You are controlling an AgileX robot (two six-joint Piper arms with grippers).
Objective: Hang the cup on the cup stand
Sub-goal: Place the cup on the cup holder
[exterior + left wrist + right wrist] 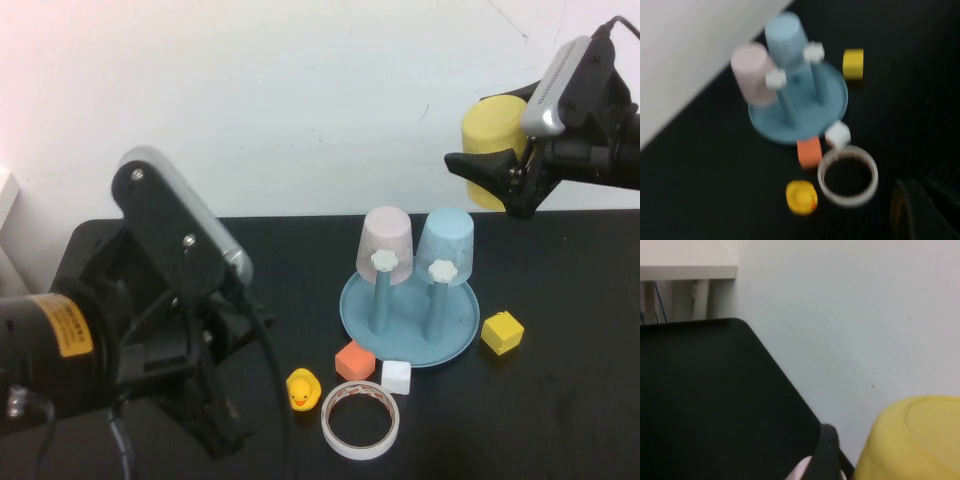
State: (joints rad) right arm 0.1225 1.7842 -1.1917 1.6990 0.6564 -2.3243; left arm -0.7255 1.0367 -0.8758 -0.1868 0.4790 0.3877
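A: Where's the cup [487, 150]?

B: Yellow one, up in the air at the far right, held by the right gripper [497, 170]. Jaws spread wide around it, gripping its sides. Raised well above the desk [580, 400], in front of the white wall [300, 90]. The right wrist view shows its yellow body [912, 440] close to the lens.

A: Cup stand [410, 330]?

B: Round blue base near the middle of the desk, below and to the left of the held cup. Pink cup [386, 243] upside down on the left rear post, light blue cup [446, 247] upside down on the right rear one. Two front posts bare, white flower caps showing.

A: Left gripper [215, 420]?

B: High at the near left, over the desk, well apart from the stand. Jaws closed, nothing in them.

A: Clutter?

B: Rubber duck [303, 389], white tape ring [360, 419], orange block [354, 359] and white block [396, 376] just in front of the stand. Yellow block [502, 332] just right of the base. The left wrist view has the same set, blurred.
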